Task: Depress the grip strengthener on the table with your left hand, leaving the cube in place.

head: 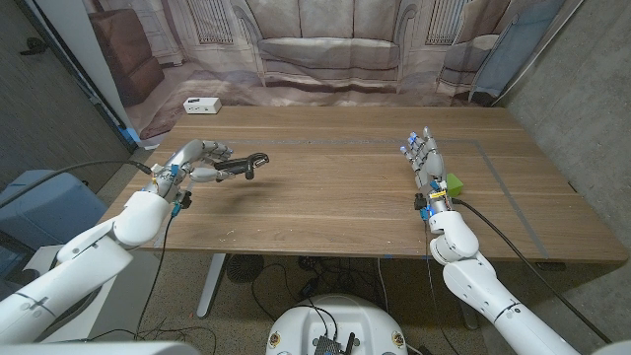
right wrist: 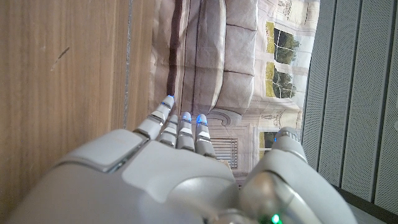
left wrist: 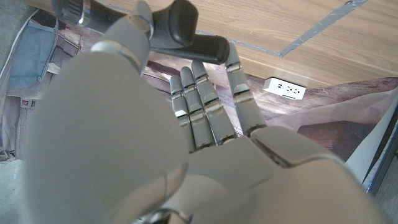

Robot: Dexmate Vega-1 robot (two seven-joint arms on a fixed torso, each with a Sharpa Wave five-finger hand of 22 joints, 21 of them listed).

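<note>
Thumb and index finger of your left hand [head: 197,158] pinch the one black sprung-handle grip strengthener [head: 240,165], held above the wooden table [head: 325,197]; expect stiff spring resistance and smooth handles, so squeeze mid-handle. Your right hand [head: 426,161] stands beside the single green cube [head: 455,183], fingers straight, together, holding nothing.

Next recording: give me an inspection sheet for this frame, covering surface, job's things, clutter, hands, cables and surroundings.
Surface: wooden table, grey tape lines near its right side.
Job's things: black grip strengthener held in the left hand; green cube on the table beside the right hand.
Clutter: white box at the far left edge.
Hands: left grips the strengthener; right holds nothing, fingers extended.
Cables: black cables along both arms and under the table.
Surroundings: printed backdrop showing a sofa; grey wall on the right.
</note>
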